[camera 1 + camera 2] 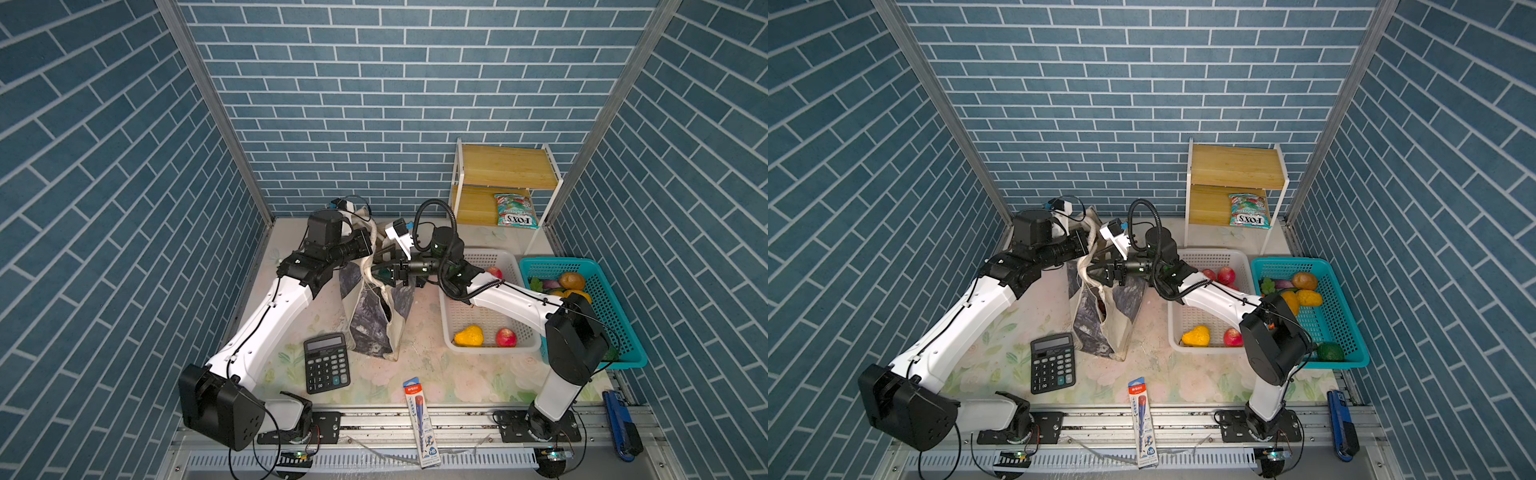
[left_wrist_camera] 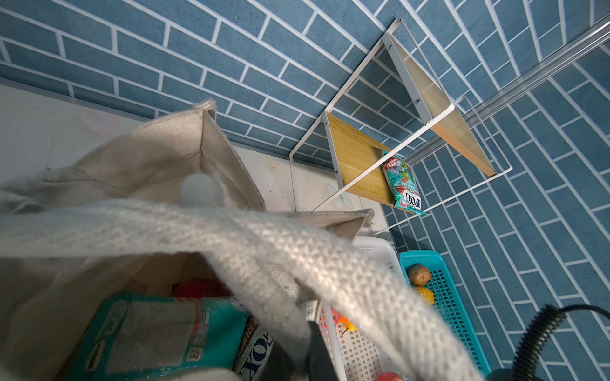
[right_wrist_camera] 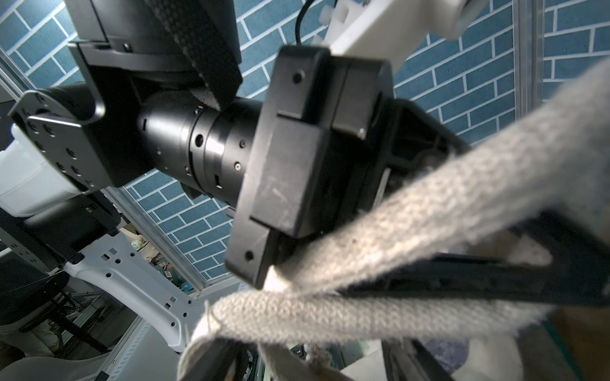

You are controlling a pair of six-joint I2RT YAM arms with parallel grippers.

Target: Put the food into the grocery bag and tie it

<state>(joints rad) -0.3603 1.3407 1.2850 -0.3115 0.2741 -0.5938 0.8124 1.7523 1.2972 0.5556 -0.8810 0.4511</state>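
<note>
Pinching the strap handle (image 2: 297, 250) with the left gripper (image 1: 378, 251), closed tight on its coarse, knitted cream weave. Reaching in from the opposite side with the right gripper (image 1: 380, 275) — closed, black fingers (image 3: 495, 283) pinching another flat run of the same webbing between them. Just beneath both hands, slumped and creased: the grocery bag (image 1: 370, 320), soft canvas with smudgy grey-purple panels outside and plain cream lining, mouth gaping upward. Down inside, under the left hand, a glossy teal FOX'S packet (image 2: 158, 330) lying flat, with something rounded and red behind it, too shadowed to name. Beside the right wrist, a white perforated basket (image 1: 478, 320) with a yellow pear-shaped fruit (image 1: 469, 336) and round red fruits (image 1: 506, 337). Beyond that, a teal lattice basket (image 1: 615, 299) of lumpy produce (image 1: 572, 281). Back toward the arm bases, a black calculator (image 1: 326, 363) and a long blue pencil pack (image 1: 422, 419). Farthest past the right hand — a white wire-framed shelf (image 1: 507, 166) with bamboo boards, a second FOX'S packet (image 1: 514, 210) leaning on the lower one.
</note>
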